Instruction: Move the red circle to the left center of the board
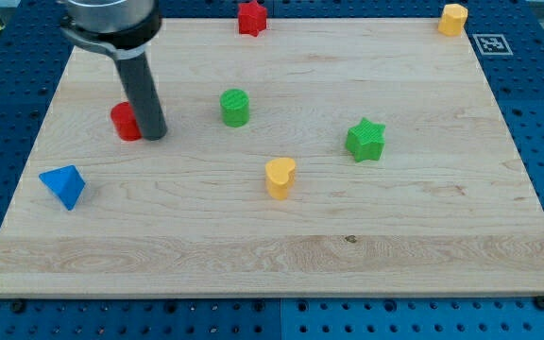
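The red circle (124,121) is seen on the wooden board (281,255) toward the view's left, about mid-height, with my tip (154,135) set against its right side. No jaws are carried by the rod. A green cylinder (235,107) is placed just right of the tip. A blue triangle (62,185) lies below, a yellow heart (280,177) and green star (365,140) farther right, a red star (251,17) and yellow block (452,18) along the top edge.

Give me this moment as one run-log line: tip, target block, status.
tip: my tip at right side of red circle, touching or nearly | target: left part of board | status: push in progress
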Action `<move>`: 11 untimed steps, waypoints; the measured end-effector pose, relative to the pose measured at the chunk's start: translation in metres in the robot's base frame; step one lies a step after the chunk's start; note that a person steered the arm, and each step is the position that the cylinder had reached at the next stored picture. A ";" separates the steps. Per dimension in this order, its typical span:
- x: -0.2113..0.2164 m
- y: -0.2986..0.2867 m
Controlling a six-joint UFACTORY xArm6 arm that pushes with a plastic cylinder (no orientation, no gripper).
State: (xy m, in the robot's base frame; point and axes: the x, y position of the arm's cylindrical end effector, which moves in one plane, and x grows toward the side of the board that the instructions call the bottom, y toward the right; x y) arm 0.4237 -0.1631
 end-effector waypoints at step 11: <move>-0.102 -0.122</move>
